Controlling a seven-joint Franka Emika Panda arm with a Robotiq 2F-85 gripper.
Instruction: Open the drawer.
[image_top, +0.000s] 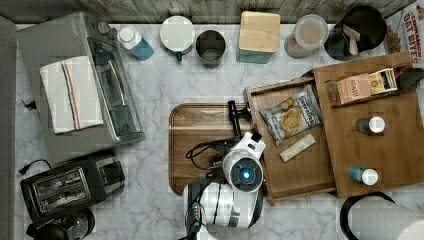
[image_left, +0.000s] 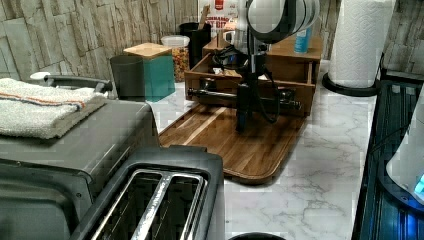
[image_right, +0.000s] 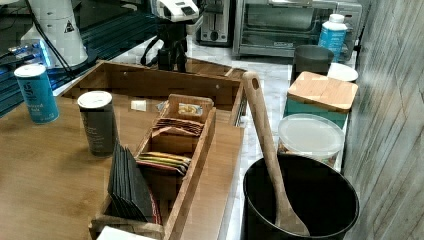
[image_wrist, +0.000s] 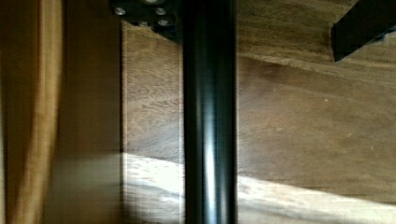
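The drawer (image_top: 300, 170) is seen pulled well out from under the flat wooden top (image_top: 385, 150) of its box, toward the top view's left, so that its front edge overlaps the edge of the wooden tray (image_top: 192, 125) lying on the marble counter (image_top: 150, 90). Inside the open drawer a snack bag (image_top: 291, 119) and a slim pale packet (image_top: 297, 148) are laid flat. The black bar handle (image_left: 220, 96) is carried on two brackets across the drawer front, as shown in the left view, and it runs as a dark rod (image_wrist: 209, 121) through the wrist view, with the tray's wood grain behind it. The gripper (image_left: 242, 117) is hung straight down at the handle, in front of the drawer and above the tray; it is open, not closed around the bar. On the box top a grey shaker (image_right: 98, 122), a blue shaker (image_right: 36, 92) and a wooden tea organiser (image_right: 165, 165) are placed. Beside the tray, a toaster oven (image_top: 107, 85) with a folded towel (image_top: 70, 94) on it is set at the top view's left.
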